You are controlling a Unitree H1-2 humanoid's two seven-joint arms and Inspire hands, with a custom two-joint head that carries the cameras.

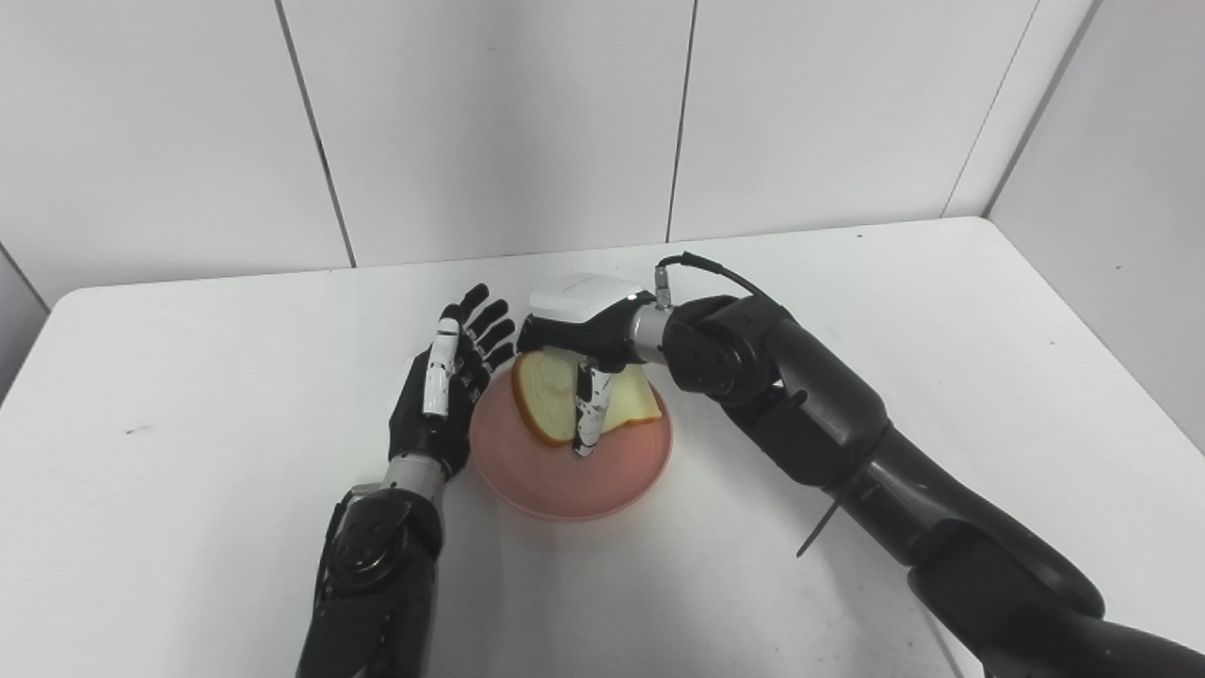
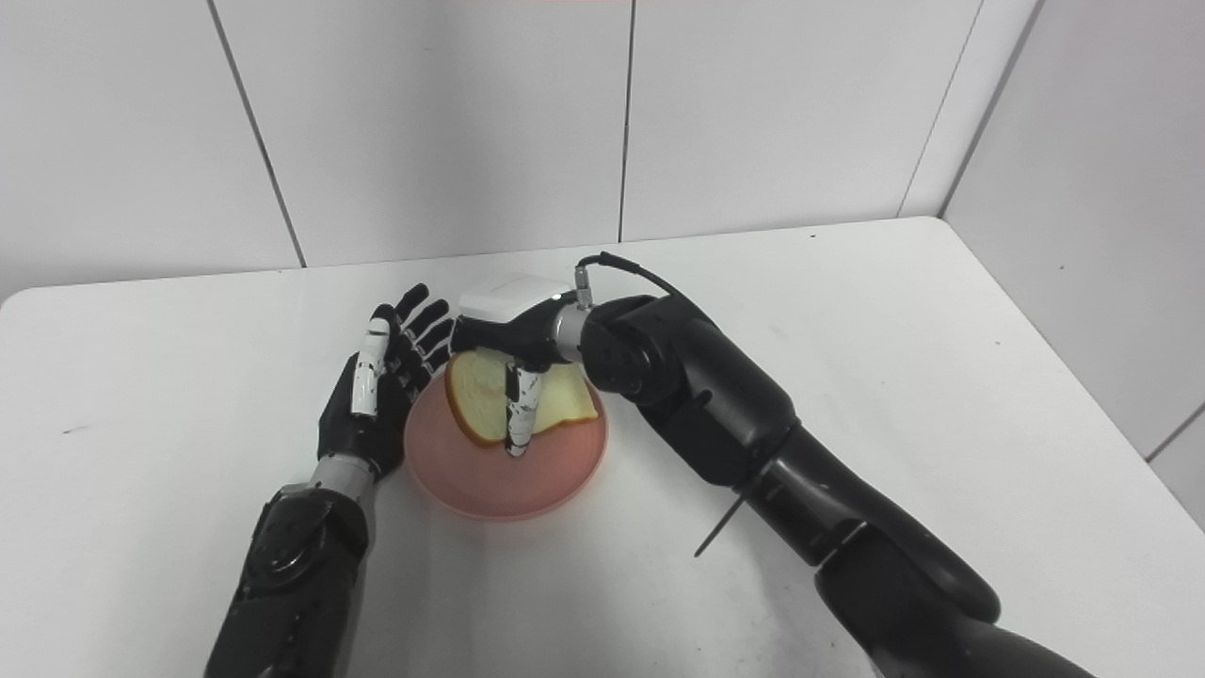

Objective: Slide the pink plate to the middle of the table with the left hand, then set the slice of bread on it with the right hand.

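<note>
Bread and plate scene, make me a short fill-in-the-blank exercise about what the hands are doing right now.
1. The slice of bread is held by the ____ hand.
2. The bread hangs over a plate coloured ____.
3. The left hand, fingers spread, holds ____.
4. The left hand stands on the plate's ____ side.

Missing words: right; pink; nothing; left

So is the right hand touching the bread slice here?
Touching. In the left eye view the right hand has its fingers lying across the front of the bread slice, no gap visible, over the pink plate.
</note>
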